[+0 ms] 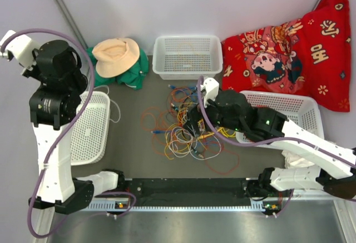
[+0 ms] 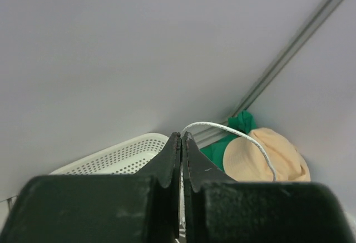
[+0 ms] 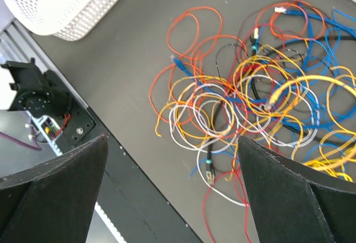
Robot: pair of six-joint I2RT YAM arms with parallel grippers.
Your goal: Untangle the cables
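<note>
white cable (image 2: 211,123) pinched in left gripper (image 2: 181,137), wrist and top views, right gripper (image 3: 171,140) spread

1. White baskets: 3, so left one (image 1: 92,132), back one (image 1: 187,56), right one (image 1: 295,107).
2. Hat (image 1: 115,55): 1.
3. Red cushion (image 1: 295,48): 1.
4. Green cloth (image 1: 132,76): 1.
5. Cables (image 1: 183,129): one heap, way too knotted to count singly.

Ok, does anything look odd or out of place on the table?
The cables are one tangled heap on the table. The left gripper is shut on a lone white cord, raised near the wall, apart from them.
</note>
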